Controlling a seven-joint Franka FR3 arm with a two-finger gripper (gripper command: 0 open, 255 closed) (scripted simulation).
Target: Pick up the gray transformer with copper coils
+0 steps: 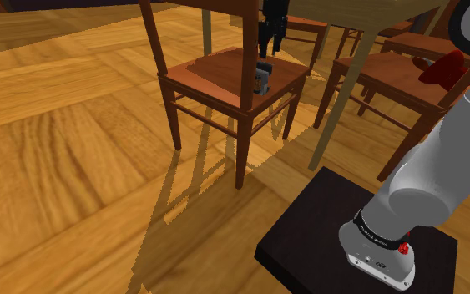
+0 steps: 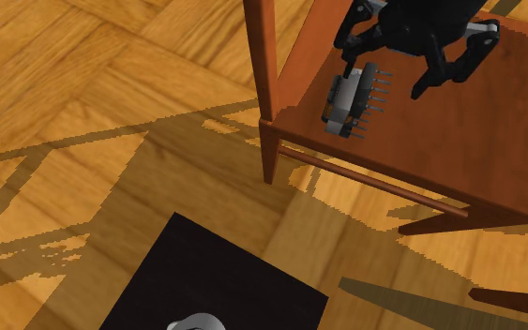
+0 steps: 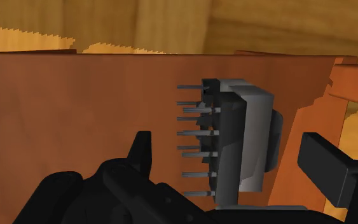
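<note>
Ok, so here's where I'm at: the small grey-and-dark blocky transformer with a row of thin pins (image 3: pixel 244 143) is lying on the seat of the reddish-brown wooden chair (image 1: pixel 212 71). It's near a corner, just right of the chair's upright post (image 1: pixel 246 100) in the shoulder view. It sits bare on the seat, not in any tray or box. Fwiw, I can't make out any copper on it. The all-black two-finger gripper (image 1: pixel 268 48) is still above it with its fingers (image 3: pixel 142 149) spread apart and not yet around the transformer. As far as I can tell neither one touches it, so nothing's held yet. I wouldn't call the approach done; lining up, coming down around it, squeezing in on the body and lifting it clear of the seat is what's left.
</note>
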